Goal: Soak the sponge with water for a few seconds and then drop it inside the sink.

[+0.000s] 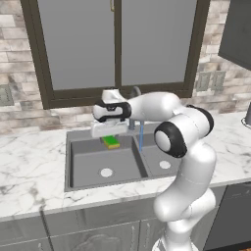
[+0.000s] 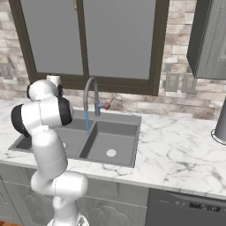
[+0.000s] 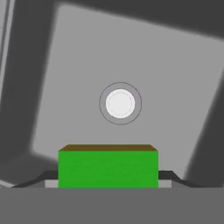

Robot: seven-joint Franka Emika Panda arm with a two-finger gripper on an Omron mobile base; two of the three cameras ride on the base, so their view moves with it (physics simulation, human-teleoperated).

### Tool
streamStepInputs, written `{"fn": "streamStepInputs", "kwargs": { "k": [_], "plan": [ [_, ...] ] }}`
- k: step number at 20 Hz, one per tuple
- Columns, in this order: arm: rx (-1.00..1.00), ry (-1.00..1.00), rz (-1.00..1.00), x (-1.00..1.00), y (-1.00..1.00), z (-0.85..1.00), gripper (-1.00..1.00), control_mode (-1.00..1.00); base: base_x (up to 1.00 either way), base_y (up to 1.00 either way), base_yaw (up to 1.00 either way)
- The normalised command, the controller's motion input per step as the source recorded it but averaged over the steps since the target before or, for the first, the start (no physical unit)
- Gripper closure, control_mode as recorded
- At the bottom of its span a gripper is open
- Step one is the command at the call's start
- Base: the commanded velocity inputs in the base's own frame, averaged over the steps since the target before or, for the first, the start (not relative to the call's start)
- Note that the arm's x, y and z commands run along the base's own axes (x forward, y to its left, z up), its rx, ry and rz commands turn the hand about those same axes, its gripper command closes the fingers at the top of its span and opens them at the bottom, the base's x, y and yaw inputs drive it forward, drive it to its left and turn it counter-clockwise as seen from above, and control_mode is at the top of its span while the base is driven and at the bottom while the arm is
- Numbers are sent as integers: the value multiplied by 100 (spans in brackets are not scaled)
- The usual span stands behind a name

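I have the hand [image 1: 111,136] clamped across the sponge [image 1: 111,142], left of centre in the left base view over the sink's [image 1: 78,182] left basin; it looks light, soft and squashy, best gripped on its long sides.

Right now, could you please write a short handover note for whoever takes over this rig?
Gripper: shut on the sponge, held above the left basin of the sink.
Water: running from the faucet, falling near the centre divider, to the right of the sponge; the two are apart.
Hand view: sponge below the basin's round drain in the picture.
Done: sponge picked up, tap on.
Left: hold the sponge under the stream briefly, then drop it into the sink.
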Motion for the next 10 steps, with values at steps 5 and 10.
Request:
{"fn": "streamStepInputs", "kwargs": {
  "k": [5, 10],
  "plan": [
    [-4, -2, 8, 0, 0, -2, 100, -100, 0, 0, 0],
    [0, 0, 2, 9, 0, -26, 100, -100, 0, 0, 0]
  ]
}}
